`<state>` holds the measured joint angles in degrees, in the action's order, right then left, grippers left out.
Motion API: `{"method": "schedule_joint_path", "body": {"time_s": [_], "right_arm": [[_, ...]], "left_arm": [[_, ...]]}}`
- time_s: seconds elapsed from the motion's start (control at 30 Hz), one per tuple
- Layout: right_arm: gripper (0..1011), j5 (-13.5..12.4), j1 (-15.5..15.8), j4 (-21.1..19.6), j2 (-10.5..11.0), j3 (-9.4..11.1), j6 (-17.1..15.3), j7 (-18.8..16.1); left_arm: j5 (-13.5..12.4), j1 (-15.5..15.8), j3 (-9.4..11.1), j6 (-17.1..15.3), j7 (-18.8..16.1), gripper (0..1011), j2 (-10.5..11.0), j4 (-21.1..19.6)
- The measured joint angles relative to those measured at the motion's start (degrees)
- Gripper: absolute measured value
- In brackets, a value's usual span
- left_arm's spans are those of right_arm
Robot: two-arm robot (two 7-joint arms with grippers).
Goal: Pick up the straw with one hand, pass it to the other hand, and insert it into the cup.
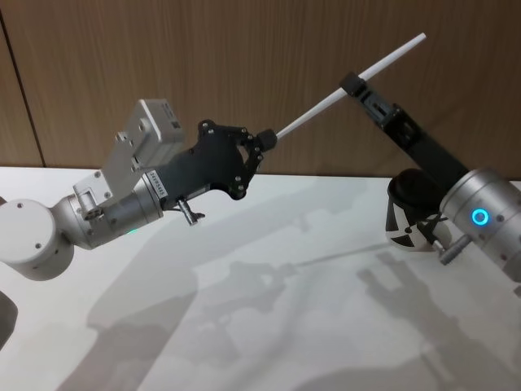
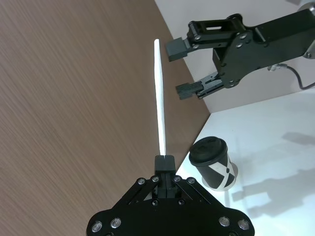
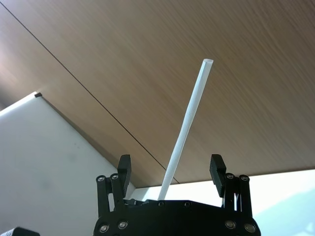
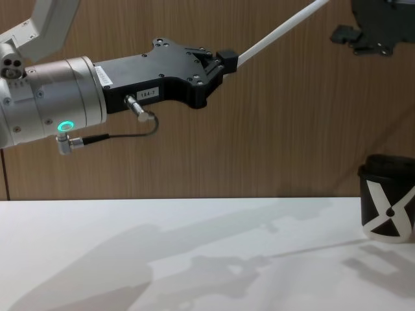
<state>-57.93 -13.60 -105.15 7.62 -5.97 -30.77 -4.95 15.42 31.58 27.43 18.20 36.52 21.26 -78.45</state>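
We see the left gripper [image 1: 266,139], up and to the left of the cup [image 4: 387,207] on the desk [image 4: 162,259], with jaws pinching the lower end of the straw [image 1: 326,103]. The straw slants upward just in front of the tips of the spread jaws of the right gripper [image 3: 170,167], high above the cup.

Straw [image 1: 321,104]: thin, straight white tube, held in the air, slanting up toward the right. Its lower end is pinched in the closed fingertips of the left gripper [image 1: 264,140]. Its upper stretch runs just in front of the tips of the spread fingers of the right gripper [image 1: 354,84]. Cup [image 4: 387,207]: short, black, white X mark, pale base, upright, well below the straw.
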Motion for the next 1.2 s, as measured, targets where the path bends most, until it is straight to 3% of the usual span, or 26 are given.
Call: {"method": "schedule_joint_path", "body": {"time_s": [0.63, 1.2], "right_arm": [[1001, 0.09, -4.72, 6.2, -0.56, -0.72, 2.83, -0.16], [971, -0.12, -6.3, 8.51, -0.39, -1.05, 3.85, -0.12]], "left_arm": [[0.0, 0.0, 0.0, 0.0, 0.0, 0, 0.0, 0.0], [0.0, 0.0, 0.0, 0.0, 0.0, 0, 0.0, 0.0]]}}
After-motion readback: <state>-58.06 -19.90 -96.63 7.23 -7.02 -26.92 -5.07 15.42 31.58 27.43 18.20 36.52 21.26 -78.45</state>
